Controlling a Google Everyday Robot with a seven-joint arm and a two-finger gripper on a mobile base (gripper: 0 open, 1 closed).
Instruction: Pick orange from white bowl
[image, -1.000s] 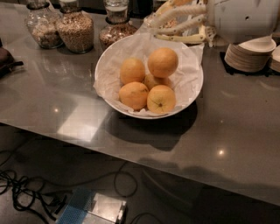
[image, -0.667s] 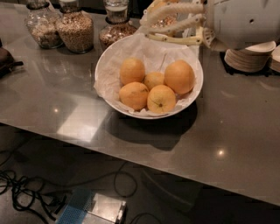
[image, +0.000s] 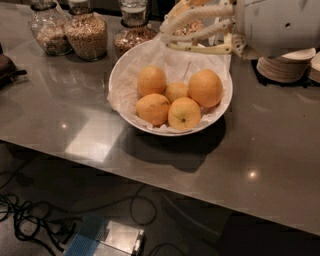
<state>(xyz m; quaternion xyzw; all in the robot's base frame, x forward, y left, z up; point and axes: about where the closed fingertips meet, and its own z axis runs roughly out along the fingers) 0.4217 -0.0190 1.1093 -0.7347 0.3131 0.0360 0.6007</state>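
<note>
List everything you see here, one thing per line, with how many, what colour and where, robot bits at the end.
largest orange: one, orange, right side of the bowl
smaller oranges: four, orange, beside it in the bowl
white bowl: one, white, middle of the counter
paper: one sheet, white, lining the bowl
glass jars: at least three, clear with brown fillings, behind the bowl to the left
saucers: at least two stacks, white, far right
counter: one, grey, under all of these
dark object: one, brown, left edge
cables: several, black, floor
box: one, silver and blue, floor
arm: one, white, top right
tool: one, cream, above the bowl's far rim
</note>
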